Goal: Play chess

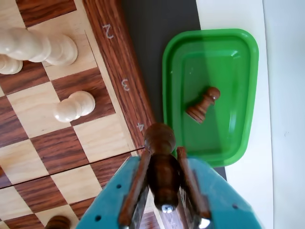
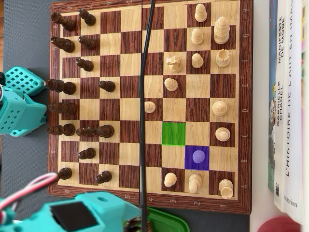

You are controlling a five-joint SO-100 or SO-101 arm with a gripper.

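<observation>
I'm holding a dark piece (image 1: pixel 162 164) clamped in my claw (image 1: pixel 183 220) over the board's (image 1: pixel 102 138) edge, just left of the green tray (image 1: pixel 238 143) in the wrist view, probably a capture, so next I'm shifting right and releasing.

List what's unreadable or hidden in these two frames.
- Green tray: overhead view, mostly cut off by the bottom edge and covered by the arm; the pawn lying in it shows only in the wrist view.
- Held dark piece: sides partly hidden by the gripper fingers; type unclear.
- Piece on the purple square: overlay tint hides its colour.
- Board column beneath the black cable: partly covered overhead.
</observation>
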